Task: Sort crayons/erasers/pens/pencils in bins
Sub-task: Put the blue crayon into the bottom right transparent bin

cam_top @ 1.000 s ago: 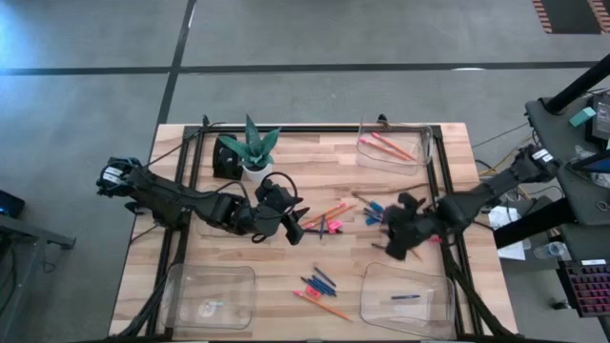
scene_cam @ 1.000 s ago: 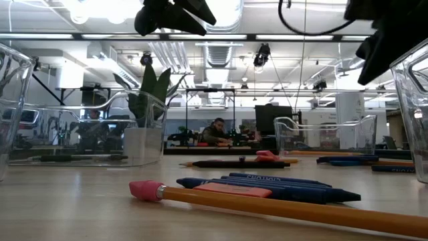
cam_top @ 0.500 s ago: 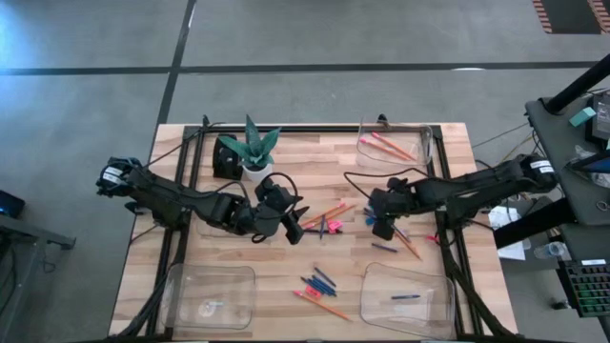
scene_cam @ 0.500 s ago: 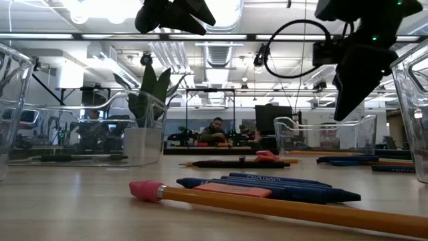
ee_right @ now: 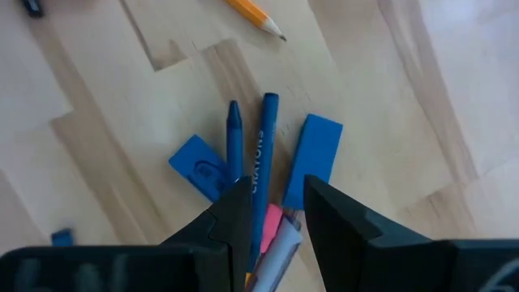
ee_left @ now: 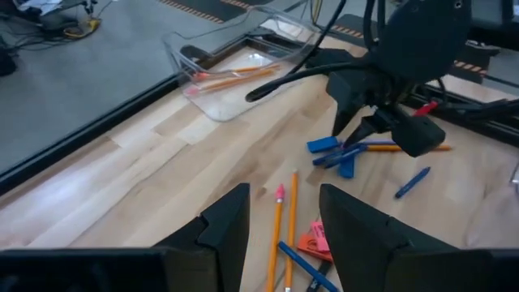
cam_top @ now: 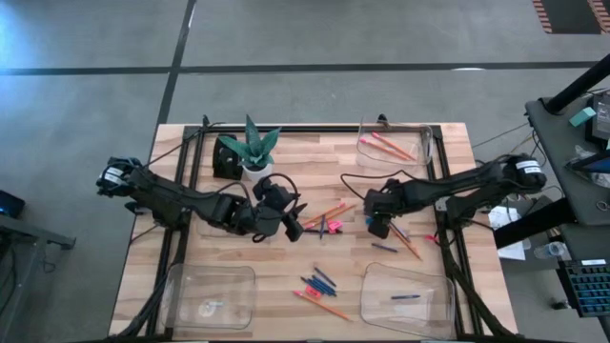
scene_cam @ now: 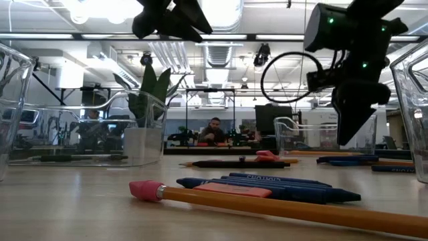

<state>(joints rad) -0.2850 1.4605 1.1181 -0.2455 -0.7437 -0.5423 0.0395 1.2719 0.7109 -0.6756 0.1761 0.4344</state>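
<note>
Sorting was barely begun: a few pencils [cam_top: 389,145] lay in the far bins [cam_top: 419,158], while most items still littered the surface [cam_top: 315,186]. The right pincer [ee_right: 272,212] hovered, fingers apart and empty, over blue crayons [ee_right: 261,154] and erasers [ee_right: 313,158]. The left pincer [ee_left: 281,223] waited near mid-surface, likewise apart and empty.

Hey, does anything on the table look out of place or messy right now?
Nothing is spilled or broken. Loose crayons and pencils lie scattered mid-table, unsorted. The right gripper hovers over a small pile of two blue erasers and blue crayons. The left gripper waits above two pencils.
</note>
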